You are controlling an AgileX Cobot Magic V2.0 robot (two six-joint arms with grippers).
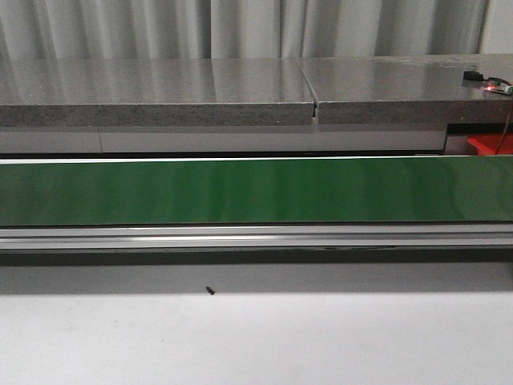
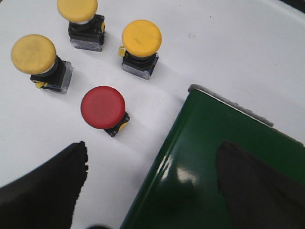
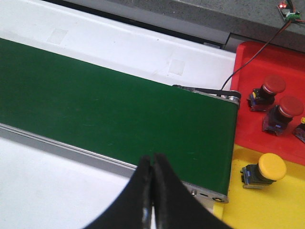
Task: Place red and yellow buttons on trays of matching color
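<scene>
In the left wrist view one red button (image 2: 103,107) and three yellow buttons (image 2: 33,53) (image 2: 77,8) (image 2: 141,37) stand upright on the white table. My left gripper (image 2: 152,186) is open and empty, one finger over the table short of the red button, the other over the end of the green belt (image 2: 190,143). In the right wrist view two red buttons (image 3: 274,84) (image 3: 290,106) sit on the red tray (image 3: 257,129). A yellow button (image 3: 271,167) lies on the yellow tray (image 3: 267,210). My right gripper (image 3: 152,164) is shut and empty above the belt's near rail.
The green conveyor belt (image 1: 256,191) spans the front view, with a grey counter (image 1: 240,88) behind it. A corner of the red tray (image 1: 490,144) shows at far right, under a small circuit board (image 1: 497,87) with a wire. A tiny black screw (image 1: 210,290) lies on the white table.
</scene>
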